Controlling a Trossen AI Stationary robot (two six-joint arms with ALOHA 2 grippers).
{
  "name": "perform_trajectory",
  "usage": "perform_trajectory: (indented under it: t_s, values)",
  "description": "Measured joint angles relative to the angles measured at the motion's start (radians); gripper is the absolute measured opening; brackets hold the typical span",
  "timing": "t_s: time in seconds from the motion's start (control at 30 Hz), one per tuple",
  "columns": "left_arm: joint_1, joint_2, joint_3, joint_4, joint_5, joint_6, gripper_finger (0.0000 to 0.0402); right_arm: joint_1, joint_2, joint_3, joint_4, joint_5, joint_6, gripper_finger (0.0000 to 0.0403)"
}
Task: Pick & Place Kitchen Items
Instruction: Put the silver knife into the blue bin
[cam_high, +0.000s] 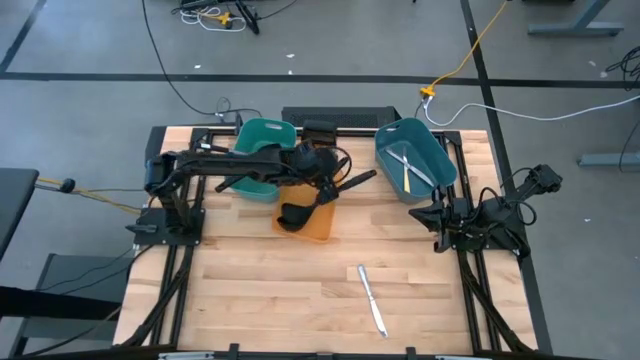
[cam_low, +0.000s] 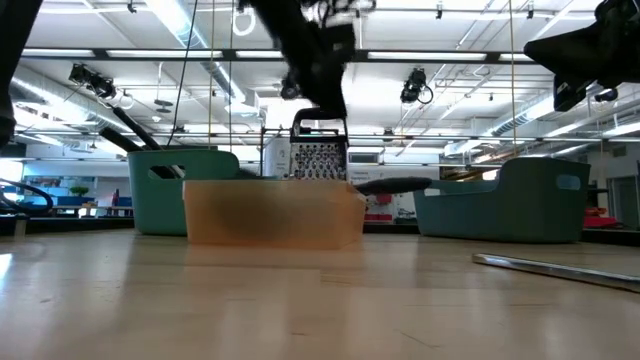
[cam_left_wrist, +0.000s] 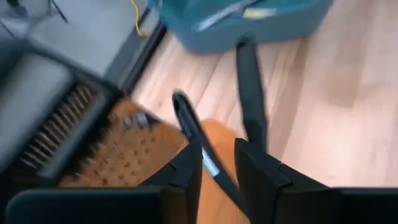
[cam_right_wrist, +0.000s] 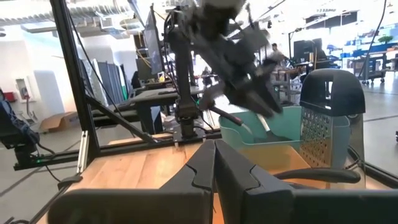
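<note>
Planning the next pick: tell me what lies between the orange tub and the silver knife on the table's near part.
Nothing: in the high view only bare wood separates the orange tub from the silver knife. The low view agrees.

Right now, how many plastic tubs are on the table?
3. A teal tub at the back left, an orange tub just in front of it under the left gripper, and a blue-grey tub at the back right.

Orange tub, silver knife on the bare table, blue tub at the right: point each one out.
orange tub (cam_high: 318, 226), high view, on its near rim.
silver knife (cam_high: 372, 299), high view, mid-length, where blade meets handle.
blue tub (cam_high: 436, 163), high view, on its right wall.
</note>
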Motion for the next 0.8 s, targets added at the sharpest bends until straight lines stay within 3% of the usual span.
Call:
perform_trajectory:
  t_s: [0.2,0.4,0.6,0.7,0.8]
  values:
    - [-0.104,-0.128,0.119,-0.132,-0.083,0.101,0.0017,0.0,0.0,0.0,0.0,-0.001,-0.003,0.0016]
    - [-0.208,-0.356,0.113,-0.192,-0.16,0.099,0.0005,0.0,0.0,0.0,0.0,-0.001,0.0,0.0016]
    - [-0.296,-0.646,-0.056,-0.158,-0.239,0.079,0.0003,0.0,0.001,0.0,0.005,0.001,-0.003,0.0016]
    - [-0.3,-0.812,-0.204,-0.081,-0.301,-0.001,0.0003,0.0,0.001,0.0,0.006,0.001,-0.003,0.0016]
    - [-0.299,-0.974,-0.388,0.033,-0.276,-0.021,0.0002,0.0,0.002,0.0,0.005,0.0,-0.002,0.0016]
